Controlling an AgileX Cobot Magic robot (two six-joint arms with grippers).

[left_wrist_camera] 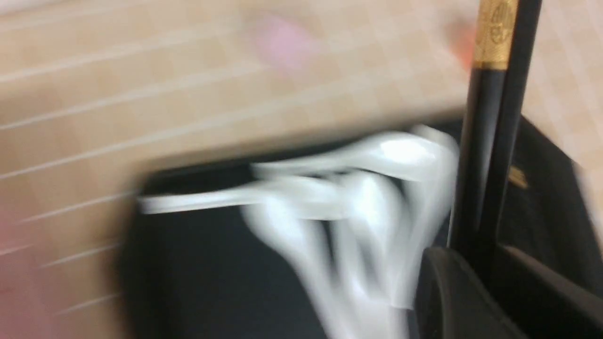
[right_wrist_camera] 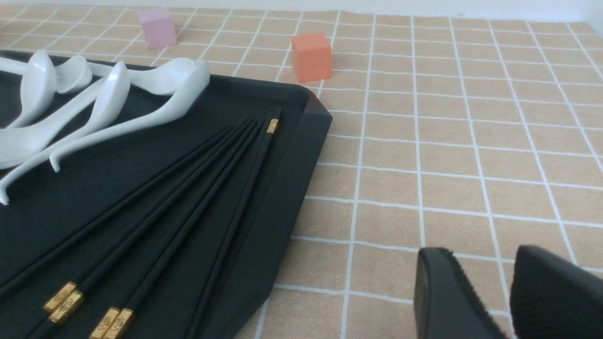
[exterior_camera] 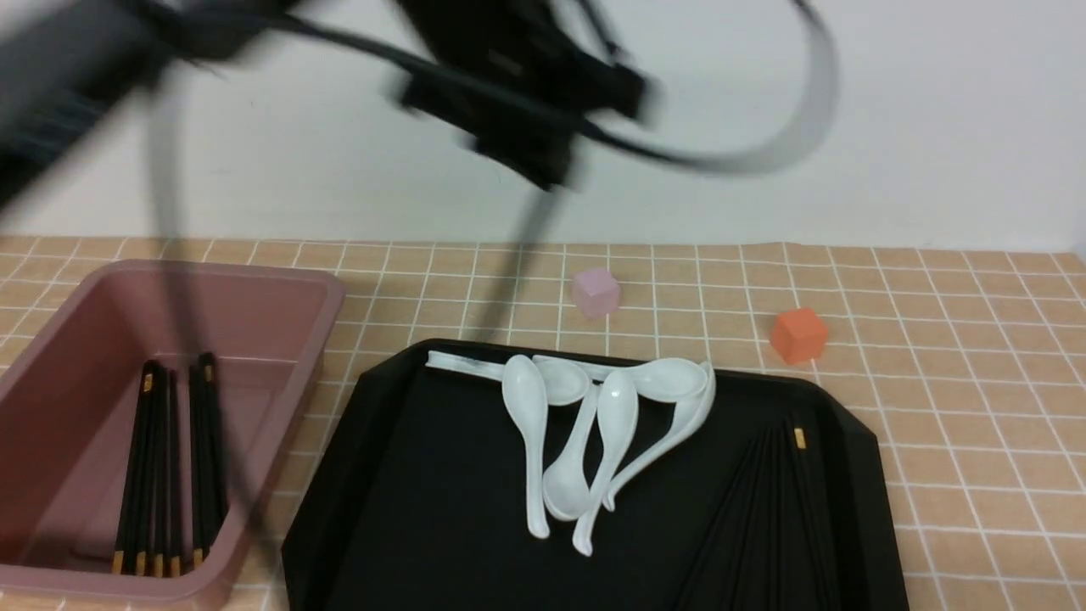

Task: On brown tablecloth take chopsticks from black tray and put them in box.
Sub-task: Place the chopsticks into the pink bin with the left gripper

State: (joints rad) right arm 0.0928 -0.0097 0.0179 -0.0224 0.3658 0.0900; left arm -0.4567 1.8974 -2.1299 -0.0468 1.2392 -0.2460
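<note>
Carry step: chopsticks (left_wrist_camera: 490, 141) clamped in L gripper (left_wrist_camera: 490, 259), blurred at top centre, front view. Next, box (exterior_camera: 331, 293) at lower left to be reached, sticks released lengthwise inside. R gripper (right_wrist_camera: 483, 254) slightly parted, empty, near black tray (right_wrist_camera: 292, 179).

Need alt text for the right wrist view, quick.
Black chopsticks lie fanned on the black tray beside white spoons. The right gripper, empty, hangs over bare brown tablecloth off the tray; an orange cube and pink cube sit beyond.

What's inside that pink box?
Several black chopsticks lie on the floor of the box. A blurred cable crosses in front, hiding a thin strip.
</note>
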